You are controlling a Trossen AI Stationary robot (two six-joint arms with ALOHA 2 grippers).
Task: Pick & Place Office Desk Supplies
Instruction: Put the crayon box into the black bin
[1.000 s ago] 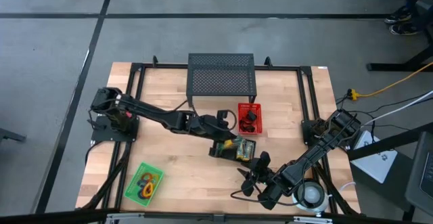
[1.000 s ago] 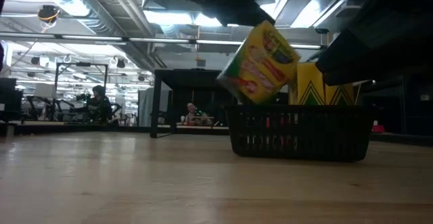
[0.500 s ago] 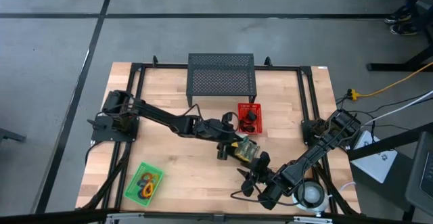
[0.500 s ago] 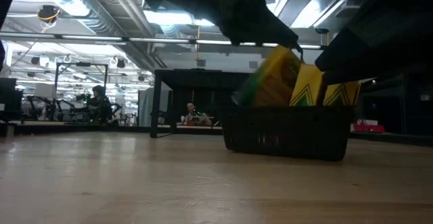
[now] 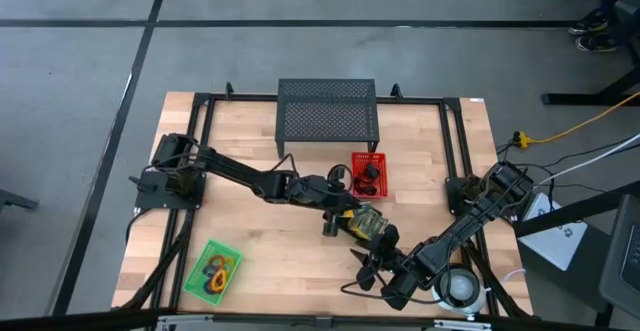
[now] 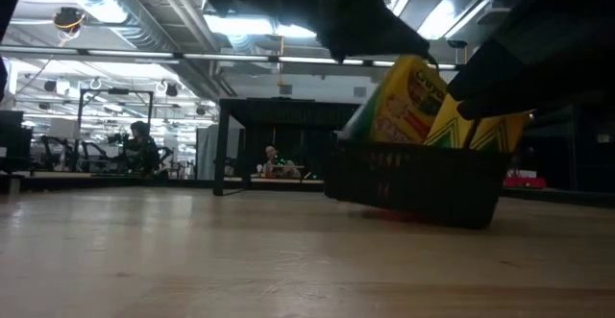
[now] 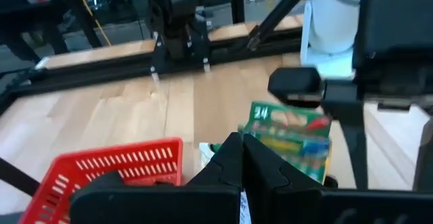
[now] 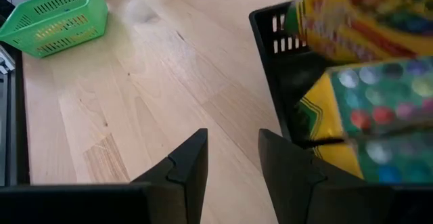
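Wooden desk [image 5: 250, 231] boards run under both arms, and a big workshop shows far behind. Nearest, the right gripper [image 8: 232, 137] hangs open with nothing in it, just beside the black plastic basket [image 6: 413, 179]. To the near left sits a green plastic basket [image 8: 61, 17].

In the middle, a yellow and green printed packet [image 6: 408, 97] leans in the black basket with other packets. The left gripper [image 7: 243, 160] is closed tight right at its top. I cannot tell if it pinches an edge.

The black basket looks tipped up on one side. If the left gripper pulls or pushes more, it could flip and spill the packets. The two arms are close and could bump.

Farther off are a red plastic basket [image 7: 115, 170] and a black mesh stand [image 5: 328, 116].

One green packet [image 7: 287, 119] says "24". Other print is too blurry.
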